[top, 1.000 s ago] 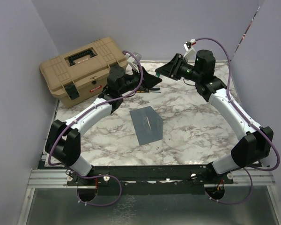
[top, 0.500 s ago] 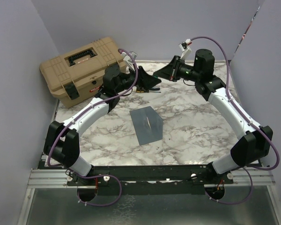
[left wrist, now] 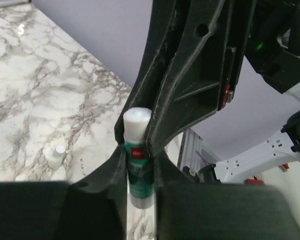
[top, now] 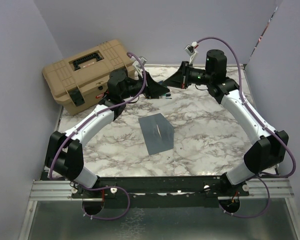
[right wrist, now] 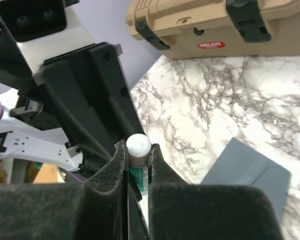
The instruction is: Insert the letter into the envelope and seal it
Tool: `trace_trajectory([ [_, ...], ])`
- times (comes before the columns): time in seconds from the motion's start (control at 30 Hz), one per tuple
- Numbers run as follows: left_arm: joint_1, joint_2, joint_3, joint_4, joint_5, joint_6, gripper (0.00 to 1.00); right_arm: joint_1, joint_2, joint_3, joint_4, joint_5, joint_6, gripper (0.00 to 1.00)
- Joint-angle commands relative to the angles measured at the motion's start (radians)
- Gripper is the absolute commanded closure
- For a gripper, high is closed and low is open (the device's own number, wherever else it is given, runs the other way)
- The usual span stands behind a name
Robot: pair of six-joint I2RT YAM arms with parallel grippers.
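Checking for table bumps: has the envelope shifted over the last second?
No. The envelope keeps the same spot and angle relative to the tan toolbox in the top view.

The setting is a robotics lab test cell. A left arm (top: pixel 97 120) and a right arm (top: pixel 245 112) are bolted to an aluminium rail (top: pixel 55 189) at 6 o'clock. Plain lavender panels (top: pixel 20 60) box in a marble-pattern table (top: pixel 210 135). Purple cables (top: pixel 115 212) trail loose, and a tan tool case (top: pixel 85 75) sits at 10 o'clock.

The left pincer (top: pixel 161 90) and right pincer (top: pixel 168 82) meet tip to tip over the far part of the marble table (top: pixel 210 135); the grey-blue envelope (top: pixel 156 132) lies flat nearer than both tips, apart from them; a tan toolbox (top: pixel 87 75) sits left of the left pincer.
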Motion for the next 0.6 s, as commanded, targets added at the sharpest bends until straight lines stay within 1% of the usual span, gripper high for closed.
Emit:
trace_trajectory([
  [0.0,0.003,0.003,-0.003,-0.002,0.050,-0.002,1.00,0.006,0.009,0.036,-0.033,-0.058,0.003,1.00],
  [0.03,0.004,0.004,-0.004,-0.002,0.048,-0.001,1.00,0.006,0.006,0.036,-0.030,-0.041,0.016,0.95],
  [0.07,0.003,0.001,-0.005,-0.002,0.042,0.008,1.00,0.006,0.000,0.033,-0.030,-0.019,0.027,0.83],
  [0.1,0.002,-0.002,-0.006,-0.002,0.030,0.014,1.00,0.006,-0.010,0.027,-0.028,0.014,0.039,0.68],
  [0.13,0.003,-0.005,-0.006,-0.002,0.015,0.021,1.00,0.006,-0.026,0.014,-0.017,0.056,0.058,0.51],
  [0.17,0.004,-0.010,-0.006,-0.002,0.002,0.027,1.00,0.006,-0.047,-0.007,-0.001,0.113,0.078,0.38],
  [0.2,0.004,-0.011,-0.007,-0.002,-0.011,0.033,1.00,0.006,-0.071,-0.025,0.017,0.148,0.091,0.30],
  [0.23,0.003,-0.015,-0.008,-0.001,-0.025,0.036,1.00,0.005,-0.093,-0.039,0.031,0.164,0.092,0.25],
  [0.3,0.003,-0.017,-0.009,0.012,-0.053,0.038,1.00,0.005,-0.130,-0.051,0.045,0.173,0.084,0.19],
  [0.4,0.002,-0.020,-0.011,0.066,-0.100,0.009,1.00,0.004,-0.168,-0.093,0.074,0.167,0.058,0.16],
  [0.5,0.003,-0.015,-0.009,0.153,-0.154,-0.067,1.00,0.005,-0.186,-0.163,0.124,0.126,0.036,0.17],
  [0.57,0.002,-0.010,-0.007,0.207,-0.204,-0.131,1.00,0.006,-0.195,-0.212,0.167,0.109,0.025,0.19],
])
